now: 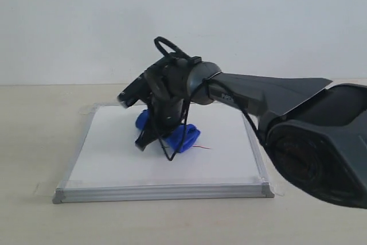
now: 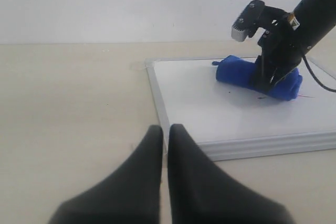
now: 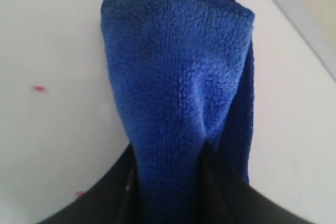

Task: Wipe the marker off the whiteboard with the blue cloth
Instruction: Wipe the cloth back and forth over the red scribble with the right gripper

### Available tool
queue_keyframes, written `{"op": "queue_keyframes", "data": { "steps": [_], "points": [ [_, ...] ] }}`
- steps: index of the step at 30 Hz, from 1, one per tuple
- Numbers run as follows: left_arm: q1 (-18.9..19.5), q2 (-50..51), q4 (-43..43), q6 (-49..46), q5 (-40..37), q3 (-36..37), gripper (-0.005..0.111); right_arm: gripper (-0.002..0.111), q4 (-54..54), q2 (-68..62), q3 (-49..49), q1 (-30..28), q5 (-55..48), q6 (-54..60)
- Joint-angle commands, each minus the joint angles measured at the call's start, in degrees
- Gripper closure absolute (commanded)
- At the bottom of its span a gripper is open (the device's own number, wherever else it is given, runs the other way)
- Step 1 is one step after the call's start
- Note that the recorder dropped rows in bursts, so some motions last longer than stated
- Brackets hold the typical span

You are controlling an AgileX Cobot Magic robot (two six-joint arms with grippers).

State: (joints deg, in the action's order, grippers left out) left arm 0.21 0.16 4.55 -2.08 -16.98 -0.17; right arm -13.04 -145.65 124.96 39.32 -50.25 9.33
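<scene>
On a pale beige desk (image 1: 34, 142), a flat rectangular whiteboard (image 1: 114, 153) in a silver-grey metal frame lies with its long front edge toward the exterior camera. The strip of white surface just behind that edge is bare.

Off the board, the black left gripper (image 2: 167, 129) hangs over the desk a little short of one board corner. Its two fingers (image 2: 149, 182) are drawn almost together with only a slit between them, and nothing is in it.

Near the middle of the board lies a bright royal-blue microfibre cloth (image 1: 186, 137), rolled into a soft plush bundle. The black right gripper (image 1: 156, 140) comes in from the board's right edge on a dark arm (image 1: 269, 93) and is clamped around the roll partway along its length. The right wrist view shows the plush pile pinched between its fingers (image 3: 105, 198) and a small hem loop at the cloth's free end.

A thin red marker line (image 1: 202, 148) runs out from under the end of the blue cloth that lies closer to the right edge. In the close view, a few red specks (image 3: 39, 88) dot the white surface beside the cloth.

Beyond the cloth, the white surface runs to the board's far edge. Behind that is more desk, then a plain white wall (image 1: 172, 15).
</scene>
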Motion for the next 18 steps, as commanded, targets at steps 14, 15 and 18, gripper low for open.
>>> {"op": "queue_keyframes", "data": {
  "steps": [14, 15, 18],
  "points": [
    [-0.2, -0.2, 0.3, -0.1, 0.5, 0.2, 0.103, 0.108, -6.9, -4.2, 1.1, -4.1, -7.2, -4.1],
    [-0.2, -0.2, 0.3, -0.1, 0.5, 0.2, 0.103, 0.108, -6.9, -4.2, 1.1, -5.2, -7.6, -4.8],
    [-0.2, -0.2, 0.3, -0.1, 0.5, 0.2, 0.103, 0.108, -5.8, -4.6, 1.1, -6.0, -8.3, -5.6]
  ]
}}
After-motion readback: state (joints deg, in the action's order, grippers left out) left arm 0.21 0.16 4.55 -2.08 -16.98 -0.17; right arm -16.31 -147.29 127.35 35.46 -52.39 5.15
